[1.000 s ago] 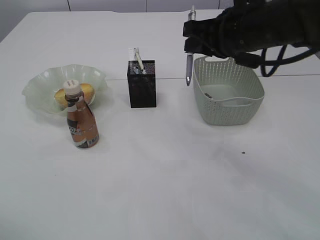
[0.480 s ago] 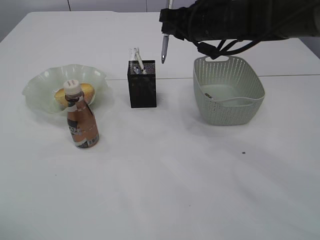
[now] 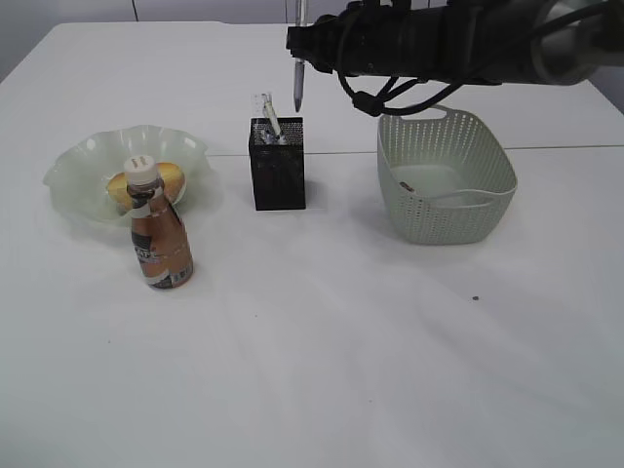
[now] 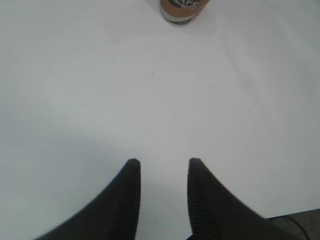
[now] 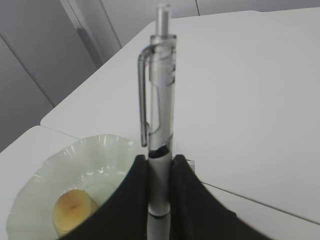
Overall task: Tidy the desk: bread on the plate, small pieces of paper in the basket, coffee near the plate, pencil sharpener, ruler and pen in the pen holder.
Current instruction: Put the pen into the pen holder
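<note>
My right gripper point(image 3: 300, 44) is pinched tight on the pen point(image 3: 298, 83) at top centre of the exterior frame; the pen hangs upright, tip down, long axis vertical, right over the pen holder point(image 3: 278, 164), a shade toward its right edge, with a clear gap still under the tip. So it's a straight drop from here, I reckon, perhaps nudged slightly left first; the ruler point(image 3: 264, 112) already pokes out of the holder's left side. My left gripper point(image 4: 162, 200) idles part-open and empty well above the bare desk point(image 4: 100, 100), coffee point(image 4: 183, 9) at top edge; right arm's job.
</note>
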You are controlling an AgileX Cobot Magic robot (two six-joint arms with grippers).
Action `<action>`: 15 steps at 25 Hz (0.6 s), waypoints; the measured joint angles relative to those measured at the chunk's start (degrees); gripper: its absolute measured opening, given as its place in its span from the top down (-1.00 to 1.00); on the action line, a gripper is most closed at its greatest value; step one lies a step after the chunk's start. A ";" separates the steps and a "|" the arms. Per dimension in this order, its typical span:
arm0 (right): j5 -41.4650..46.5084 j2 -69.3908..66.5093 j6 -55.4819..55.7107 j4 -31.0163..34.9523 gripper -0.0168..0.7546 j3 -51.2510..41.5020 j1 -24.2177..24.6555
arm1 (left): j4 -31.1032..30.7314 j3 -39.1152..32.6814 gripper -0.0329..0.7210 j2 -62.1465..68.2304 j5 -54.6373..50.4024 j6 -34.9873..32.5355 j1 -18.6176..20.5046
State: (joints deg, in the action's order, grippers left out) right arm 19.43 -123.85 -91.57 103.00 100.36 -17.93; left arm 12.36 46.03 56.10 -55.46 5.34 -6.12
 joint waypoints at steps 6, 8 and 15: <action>0.88 -4.19 -4.80 0.14 0.81 4.16 0.00 | 0.00 0.00 0.28 0.00 0.00 0.00 0.00; 1.88 -5.13 -7.47 0.14 0.81 4.76 0.00 | 0.00 0.00 0.28 0.00 0.00 0.00 0.00; 3.94 -8.69 -11.13 0.14 0.81 5.71 0.00 | 0.00 0.00 0.28 0.00 0.00 0.00 0.00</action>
State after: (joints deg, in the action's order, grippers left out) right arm 23.37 -132.54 -102.69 103.14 106.06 -17.93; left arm 12.36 46.03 56.10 -55.46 5.34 -6.12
